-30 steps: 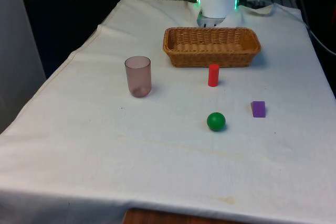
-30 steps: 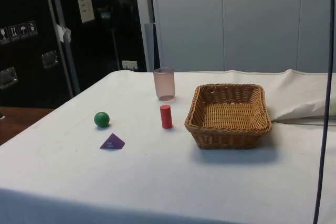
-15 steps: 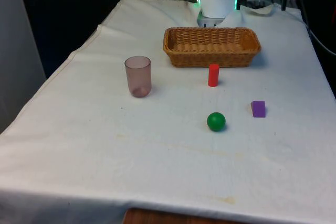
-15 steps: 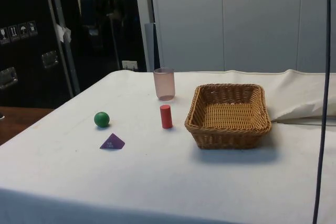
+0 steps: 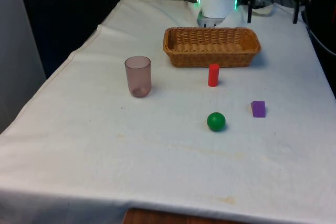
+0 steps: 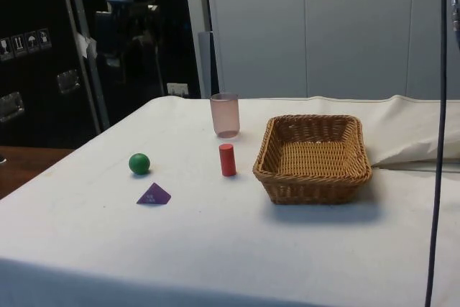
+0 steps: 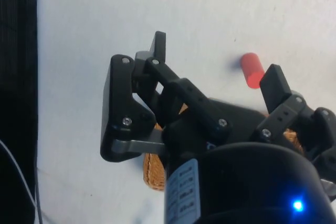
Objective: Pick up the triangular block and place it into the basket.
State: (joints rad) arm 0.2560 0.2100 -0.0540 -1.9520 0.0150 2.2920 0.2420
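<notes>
Your purple triangular block (image 5: 258, 109) lies flat on the white cloth (image 5: 105, 145) near the front view's right edge, just beside the green ball (image 5: 216, 121) and well apart from the basket (image 5: 211, 46). The red cylinder (image 5: 213, 75) stands between block and basket. The gripper (image 7: 212, 74) hangs high above the basket end, so you must travel out past the cylinder and down. Its fingers (image 7: 274, 86) are spread wide, holding nothing.
</notes>
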